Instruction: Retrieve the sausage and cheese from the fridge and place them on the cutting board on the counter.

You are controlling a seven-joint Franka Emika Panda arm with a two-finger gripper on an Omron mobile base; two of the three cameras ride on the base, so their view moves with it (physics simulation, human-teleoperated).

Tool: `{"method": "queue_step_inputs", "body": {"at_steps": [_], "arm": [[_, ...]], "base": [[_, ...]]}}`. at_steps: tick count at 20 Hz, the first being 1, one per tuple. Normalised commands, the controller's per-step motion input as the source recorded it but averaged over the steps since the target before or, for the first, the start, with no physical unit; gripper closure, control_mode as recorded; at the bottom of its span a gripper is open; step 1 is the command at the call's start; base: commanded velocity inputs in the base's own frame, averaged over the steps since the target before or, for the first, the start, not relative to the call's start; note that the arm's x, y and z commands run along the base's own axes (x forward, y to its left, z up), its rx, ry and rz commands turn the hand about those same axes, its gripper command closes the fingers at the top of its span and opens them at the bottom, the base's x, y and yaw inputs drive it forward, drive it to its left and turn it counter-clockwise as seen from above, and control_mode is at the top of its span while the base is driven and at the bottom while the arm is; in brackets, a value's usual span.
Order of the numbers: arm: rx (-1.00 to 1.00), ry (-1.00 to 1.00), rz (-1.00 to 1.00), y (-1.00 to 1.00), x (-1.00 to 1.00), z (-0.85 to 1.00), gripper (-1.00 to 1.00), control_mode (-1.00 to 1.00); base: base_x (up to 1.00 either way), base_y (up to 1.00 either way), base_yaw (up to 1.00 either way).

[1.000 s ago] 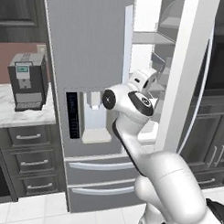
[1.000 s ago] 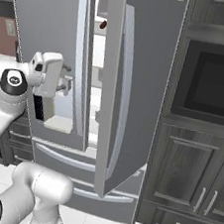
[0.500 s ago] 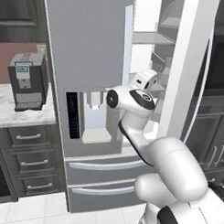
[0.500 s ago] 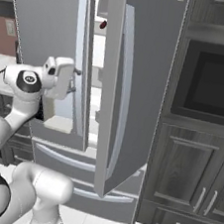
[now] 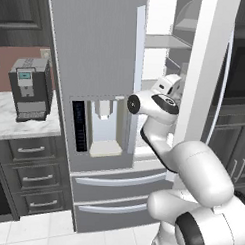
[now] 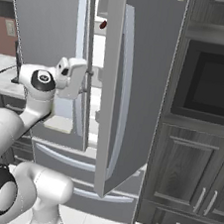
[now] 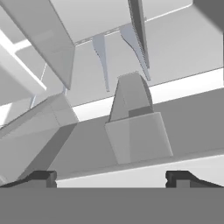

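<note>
The grey steel fridge (image 5: 97,53) has its left door shut and its right door (image 6: 132,86) swung open. My gripper (image 7: 111,177) is open, its fingertips (image 7: 41,177) wide apart with nothing between them, and it faces white inner shelves (image 7: 183,52) and a grey wedge-shaped bracket (image 7: 135,131). In the right base view my gripper (image 6: 89,77) reaches into the gap between the doors at mid height. A small dark red thing (image 6: 103,24) sits on an upper shelf; I cannot tell whether it is the sausage. The cheese and the cutting board are out of view.
A coffee machine (image 5: 29,88) stands on the marble counter (image 5: 14,128) left of the fridge, over dark drawers (image 5: 32,176). Right of the open door are a built-in oven (image 6: 213,82) and dark cabinets (image 6: 191,169). The fridge's two drawers (image 5: 112,194) are shut.
My hand has moved forward and to the right, deeper into the gap between the fridge doors. The gripper has stayed open.
</note>
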Motion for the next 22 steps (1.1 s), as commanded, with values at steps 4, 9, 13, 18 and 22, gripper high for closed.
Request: {"method": "queue_step_inputs", "body": {"at_steps": [4,9,13,18,22], "arm": [[0.00,0.00,-0.06,-0.54,-0.03,0.00,-1.00,-1.00],[0.00,-0.04,-0.10,-0.55,-0.69,0.00,-1.00,-1.00],[0.00,0.00,-0.11,-0.64,-0.66,0.00,-1.00,-1.00],[-0.01,-0.01,-0.06,-0.31,-0.12,0.00,-1.00,-1.00],[0.00,0.00,0.00,-0.13,0.39,0.00,-1.00,-1.00]], "base": [[0.00,0.00,0.00],[0.00,0.00,0.00],[0.00,0.00,0.00],[0.00,0.00,0.00],[0.00,0.00,0.00]]}}
